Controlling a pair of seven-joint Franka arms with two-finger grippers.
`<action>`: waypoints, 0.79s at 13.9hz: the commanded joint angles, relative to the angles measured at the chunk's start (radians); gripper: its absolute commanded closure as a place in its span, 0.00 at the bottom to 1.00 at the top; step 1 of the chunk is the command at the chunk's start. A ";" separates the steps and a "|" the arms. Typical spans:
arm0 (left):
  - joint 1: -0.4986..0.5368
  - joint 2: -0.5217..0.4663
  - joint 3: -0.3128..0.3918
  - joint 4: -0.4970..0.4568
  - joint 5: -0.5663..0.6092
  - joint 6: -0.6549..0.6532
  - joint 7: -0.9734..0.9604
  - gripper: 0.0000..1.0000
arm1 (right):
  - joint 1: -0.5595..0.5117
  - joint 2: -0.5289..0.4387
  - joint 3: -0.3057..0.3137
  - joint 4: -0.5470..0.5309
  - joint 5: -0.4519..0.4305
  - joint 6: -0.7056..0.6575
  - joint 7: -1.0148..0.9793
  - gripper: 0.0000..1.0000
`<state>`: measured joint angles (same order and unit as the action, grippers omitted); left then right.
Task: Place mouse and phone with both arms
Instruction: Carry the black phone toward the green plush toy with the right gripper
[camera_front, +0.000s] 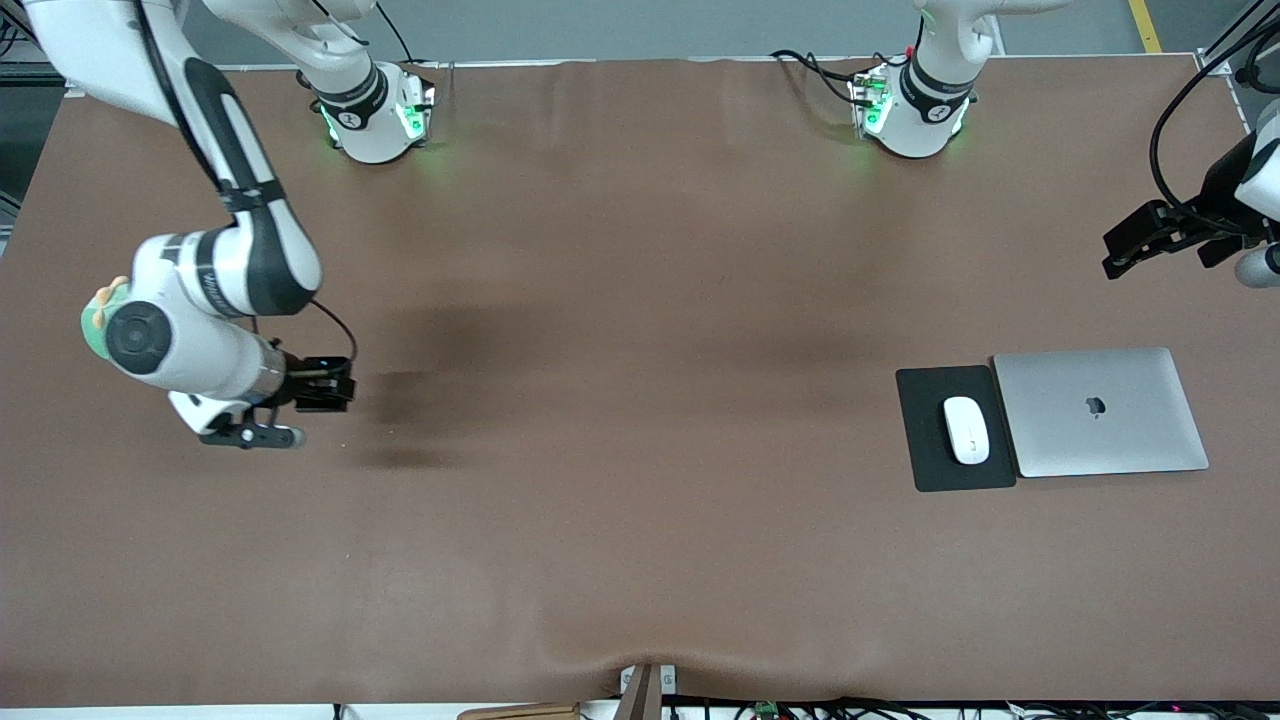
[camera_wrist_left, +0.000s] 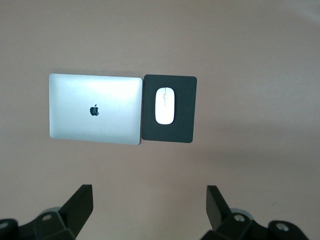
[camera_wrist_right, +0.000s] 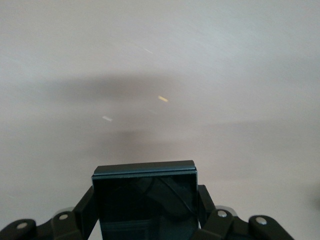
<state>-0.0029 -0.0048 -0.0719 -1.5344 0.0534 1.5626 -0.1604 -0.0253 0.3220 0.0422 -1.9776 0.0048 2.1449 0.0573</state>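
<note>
My arms (camera_front: 215, 270) are white with black bands, and both my grippers are black. The phone (camera_wrist_right: 145, 200) in my right claw (camera_front: 325, 383) is glossy black. The mouse (camera_front: 966, 430) is glossy white on a matte dark-grey pad (camera_front: 925, 440), beside a silver laptop (camera_front: 1100, 412) with a dark logo. The table (camera_front: 640, 450) is plain brown.

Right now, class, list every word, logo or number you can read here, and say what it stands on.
No words or numbers are readable.
Apple logo, no text: on the closed silver laptop, beside the mouse pad.
Light lettering on the right arm: too blurred to read.
</note>
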 joint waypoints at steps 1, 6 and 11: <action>-0.003 -0.023 0.011 -0.015 -0.026 -0.009 0.016 0.00 | -0.135 -0.051 0.021 -0.101 -0.005 0.016 -0.152 0.83; -0.003 -0.021 0.011 -0.013 -0.026 -0.007 0.013 0.00 | -0.249 0.049 0.019 -0.104 -0.019 0.108 -0.290 0.82; -0.003 -0.021 0.011 -0.010 -0.024 -0.007 0.002 0.00 | -0.318 0.152 0.019 -0.101 -0.022 0.242 -0.389 0.80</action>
<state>-0.0024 -0.0048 -0.0707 -1.5349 0.0521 1.5626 -0.1604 -0.3046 0.4527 0.0408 -2.0871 0.0006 2.3678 -0.3045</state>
